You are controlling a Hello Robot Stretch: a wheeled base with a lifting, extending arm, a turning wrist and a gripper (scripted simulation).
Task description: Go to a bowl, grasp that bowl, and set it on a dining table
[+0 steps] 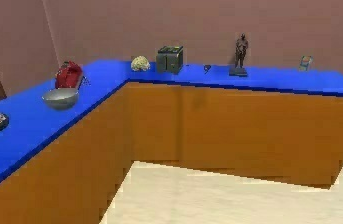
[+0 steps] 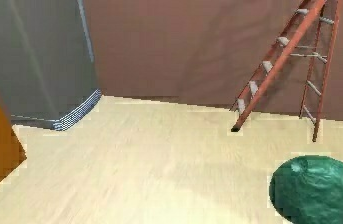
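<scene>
1. Ahead, in the forward view, a grey metal bowl sits on the left run of a blue counter, near a red object. A dark statuette stands on the far run.
2. Sideways, the arm side view shows a grey fridge, a red stepladder standing open near the wall, and a green mound on the floor.
3. I cannot tell the state of the gripper fingers.

Walls: plain mauve-brown.
Floor: pale wood planks, softly lit.
Counter: L-shaped with a bright blue top, along the forward view's left and far side.
Cabinet fronts: orange, under the blue top.
Refrigerator: grey, at the arm side view's upper left.
Ladder: reddish, a stepladder standing open near the wall.
Green mound: on the floor, lower right.
</scene>
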